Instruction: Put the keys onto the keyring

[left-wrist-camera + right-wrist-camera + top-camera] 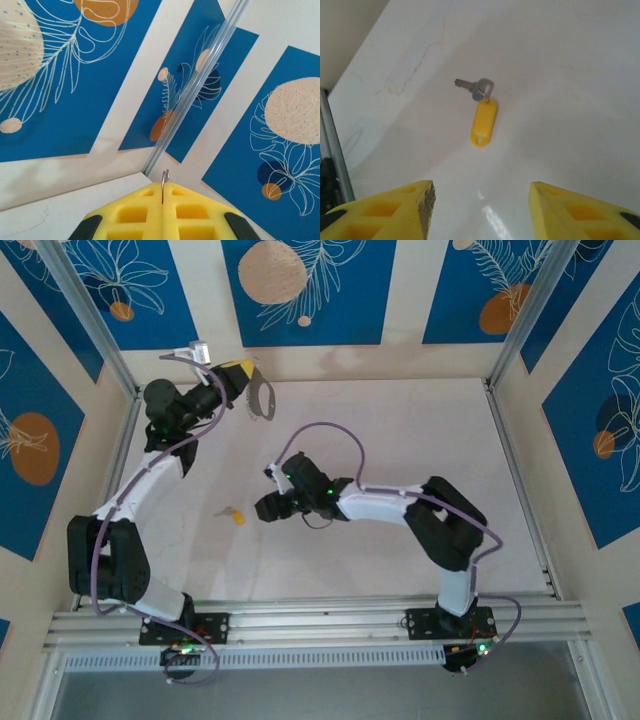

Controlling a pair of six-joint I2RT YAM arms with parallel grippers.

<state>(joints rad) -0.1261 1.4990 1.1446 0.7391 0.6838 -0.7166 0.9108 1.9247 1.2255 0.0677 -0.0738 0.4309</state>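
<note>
- Your left pincer (163, 196) is clamped tight on the keyring (164, 176), a thin grey wire loop sticking out past its ribbed yellow fingertips.
- Key (470, 86): flat silvery metal with a glossy yellow oval tag (483, 122). It lies ahead of your right pincer (480, 195), centred on its wide gap and apart from it.
- Bench (570, 75): smooth white, faintly cracked.
- Wall panels (60, 100): blue, leaf-printed.
- Left arm is raised; right arm is low.

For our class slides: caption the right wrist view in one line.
Open right end effector above a silvery metal key with yellow oval plastic tag on white table.
</note>
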